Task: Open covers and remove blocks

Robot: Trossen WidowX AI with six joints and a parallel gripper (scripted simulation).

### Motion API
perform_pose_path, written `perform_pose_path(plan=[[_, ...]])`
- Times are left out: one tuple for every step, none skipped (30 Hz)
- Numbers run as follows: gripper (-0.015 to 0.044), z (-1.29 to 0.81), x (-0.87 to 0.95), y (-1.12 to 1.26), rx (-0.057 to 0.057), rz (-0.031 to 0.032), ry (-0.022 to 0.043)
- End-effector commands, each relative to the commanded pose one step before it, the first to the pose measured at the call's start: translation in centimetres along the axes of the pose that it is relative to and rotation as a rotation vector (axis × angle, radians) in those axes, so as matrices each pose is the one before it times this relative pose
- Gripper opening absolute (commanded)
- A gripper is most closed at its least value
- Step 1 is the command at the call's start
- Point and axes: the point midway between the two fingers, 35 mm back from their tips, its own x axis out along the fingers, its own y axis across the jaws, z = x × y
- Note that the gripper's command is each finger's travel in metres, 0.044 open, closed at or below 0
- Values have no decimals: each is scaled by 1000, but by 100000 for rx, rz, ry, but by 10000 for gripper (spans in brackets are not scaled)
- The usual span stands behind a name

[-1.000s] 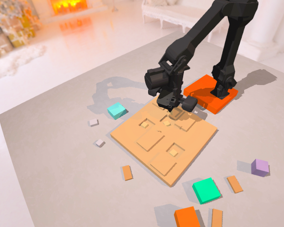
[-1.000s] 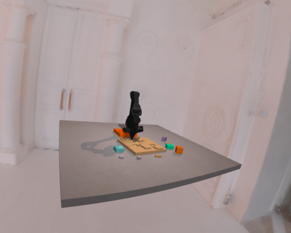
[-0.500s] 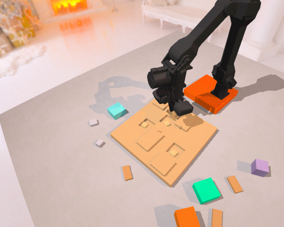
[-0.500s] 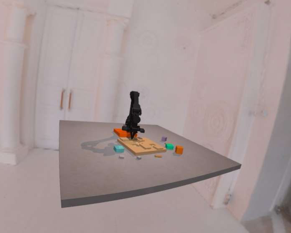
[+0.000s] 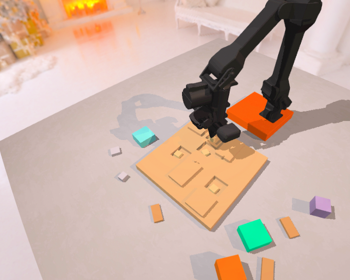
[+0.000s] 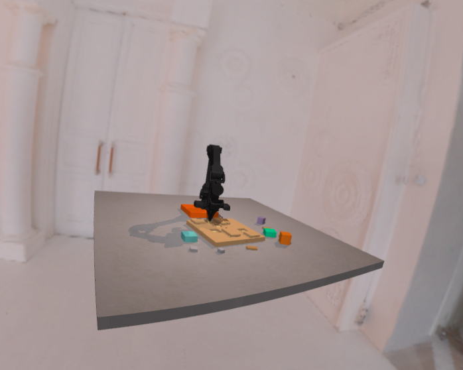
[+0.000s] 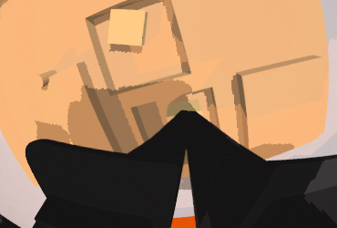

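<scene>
The black hand [image 5: 211, 137] is shut tight with nothing in it. Its tips point straight down at the back part of the puzzle board [image 5: 157, 170], close to the orange base plate [image 5: 244, 105] that the arm stands on.

The top view shows the whole tan board lying on the grey worktop [image 5: 63, 180]. Three wells are open, and each has a small tan block in it: one [image 5: 178, 153], one [image 5: 205, 152] and one [image 5: 213, 188]. Flat covers [image 5: 184, 172] lie beside the wells. Around the board are loose things: a light blue block [image 5: 143, 136], a green block [image 5: 254, 234], a purple block [image 5: 320, 206] and an orange block [image 5: 229, 267].

The wrist view is much closer. It shows the two fingers pressed together into one point. Just past that point is a small greenish spot [image 7: 180, 108] in a little well that the top view mostly hides behind the hand. One open well with its block [image 7: 127, 30] shows above it.

The far view shows only a tiny arm bent low over the board [image 6: 239, 237].
</scene>
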Motion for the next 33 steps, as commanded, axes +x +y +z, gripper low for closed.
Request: perform_pose_path(plan=[[0, -1153, 847, 107, -2746, 545, 4302], [0, 5, 0, 1, -2130, 0, 0], [0, 5, 0, 1, -2503, 0, 0], [0, 2, 0, 0, -1108, 0, 0], [0, 10, 0, 6, -1, 1, -1], [0, 0, 0, 0, 0, 0, 0], [0, 0, 0, 0, 0, 0, 0], [0, 0, 0, 0, 0, 0, 0], [0, 0, 0, 0, 0, 0, 0], [0, 0, 0, 0, 0, 0, 0], [0, 0, 0, 0, 0, 0, 0], [0, 0, 0, 0, 0, 0, 0], [0, 0, 0, 0, 0, 0, 0], [0, 0, 0, 0, 0, 0, 0], [0, 0, 0, 0, 0, 0, 0], [0, -3, 0, 10, 0, 1, 0], [0, 0, 0, 0, 0, 0, 0], [0, 0, 0, 0, 0, 0, 0], [0, 0, 0, 0, 0, 0, 0], [0, 0, 0, 0, 0, 0, 0], [0, 1054, -898, -189, 599, -774, -4058], [0, 14, -36, 0, -36, 45, 236], [0, 20, -54, 1, -54, 67, 351], [0, 28, -76, 1, -74, 93, 489], [0, 29, -82, 1, -80, 100, 524], [0, 25, -92, 3, -89, 114, 590], [0, 6, -108, 9, -104, 133, 686], [0, -8, -16, 3, -1248, 21, 104], [0, -25, -24, 6, -1804, 32, 151], [0, -47, -35, 10, -2634, 52, 220], [0, -53, -30, 12, -3058, 51, 191], [0, -59, -33, 15, -3425, 64, 212], [0, -42, -24, 12, -2477, 51, 152]])
